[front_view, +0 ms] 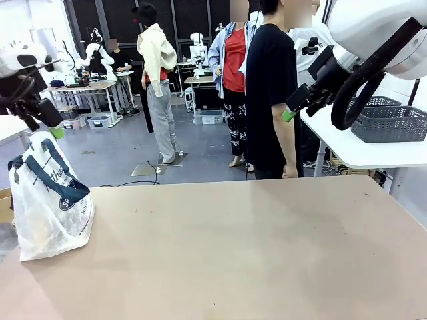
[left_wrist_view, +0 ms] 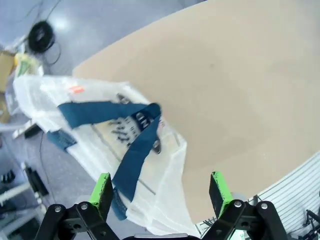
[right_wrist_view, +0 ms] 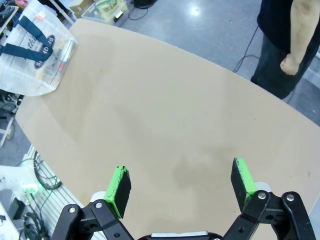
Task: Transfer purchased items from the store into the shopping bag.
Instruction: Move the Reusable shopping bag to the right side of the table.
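Shopping bag [left_wrist_view: 125, 145], thin translucent plastic, lies slumped on the desk [left_wrist_view: 240, 90] directly beneath the released left tool [left_wrist_view: 161, 192]; judged light, limp and slippery, best gripped by its navy strap handles [left_wrist_view: 137, 150]. Right tool [right_wrist_view: 181, 186] likewise released, bag far beyond it.

Shopping bag [front_view: 50, 200]: one, below left fingers [left_wrist_view: 102, 192]
Bag strap handles [left_wrist_view: 137, 142]: two, navy
Grey perforated baskets [front_view: 389, 122]: two, beyond right fingers
Grippers: two, left gripper [left_wrist_view: 161, 192], right gripper [right_wrist_view: 182, 182]
Table [front_view: 253, 253]: one
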`<state>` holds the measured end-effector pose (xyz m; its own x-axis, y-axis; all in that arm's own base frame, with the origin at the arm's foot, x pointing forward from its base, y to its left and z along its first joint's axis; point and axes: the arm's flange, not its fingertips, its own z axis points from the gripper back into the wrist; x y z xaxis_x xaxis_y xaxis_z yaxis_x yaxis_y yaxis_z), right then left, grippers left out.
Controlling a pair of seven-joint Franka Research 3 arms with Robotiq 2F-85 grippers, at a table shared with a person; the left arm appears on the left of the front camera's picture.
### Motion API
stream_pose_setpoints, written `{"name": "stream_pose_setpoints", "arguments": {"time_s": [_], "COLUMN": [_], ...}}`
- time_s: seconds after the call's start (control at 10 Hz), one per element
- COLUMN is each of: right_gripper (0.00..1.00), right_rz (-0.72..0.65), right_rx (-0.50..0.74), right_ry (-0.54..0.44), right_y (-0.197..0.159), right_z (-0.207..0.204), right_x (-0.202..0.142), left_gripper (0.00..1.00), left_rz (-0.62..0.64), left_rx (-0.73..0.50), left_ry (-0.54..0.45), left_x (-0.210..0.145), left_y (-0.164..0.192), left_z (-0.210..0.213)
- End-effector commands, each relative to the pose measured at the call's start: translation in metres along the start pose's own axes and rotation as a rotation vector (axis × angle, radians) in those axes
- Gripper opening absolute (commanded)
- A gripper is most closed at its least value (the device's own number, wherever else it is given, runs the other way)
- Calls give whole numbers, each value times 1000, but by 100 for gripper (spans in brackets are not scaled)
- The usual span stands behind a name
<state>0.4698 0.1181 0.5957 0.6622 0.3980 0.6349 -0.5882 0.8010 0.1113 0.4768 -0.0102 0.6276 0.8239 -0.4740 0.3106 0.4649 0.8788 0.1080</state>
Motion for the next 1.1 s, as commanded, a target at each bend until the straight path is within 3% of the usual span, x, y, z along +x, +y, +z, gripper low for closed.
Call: {"name": "stream_pose_setpoints", "arguments": {"time_s": [0.0, 0.2, 0.4, 0.7, 1.0], "right_gripper": [100, 100, 100, 100, 100], "right_rz": [1, 1, 1, 1, 1], "right_rx": [-10, -10, -10, -10, -10], "right_ry": [15, 15, 15, 15, 15], "right_y": [1, 1, 1, 1, 1], "right_z": [-1, -1, -1, -1, -1], "right_x": [-3, -3, -3, -3, -3], "left_gripper": [100, 100, 100, 100, 100], "left_rz": [-128, -261, -377, -468, -446], "left_rx": [-149, -297, -350, -313, -307], "left_ry": [-136, -217, -272, -362, -316], "left_x": [-5, 0, 0, -3, 3], "left_y": [2, -5, -13, -17, -22], "left_z": [4, 12, 21, 17, 22]}}
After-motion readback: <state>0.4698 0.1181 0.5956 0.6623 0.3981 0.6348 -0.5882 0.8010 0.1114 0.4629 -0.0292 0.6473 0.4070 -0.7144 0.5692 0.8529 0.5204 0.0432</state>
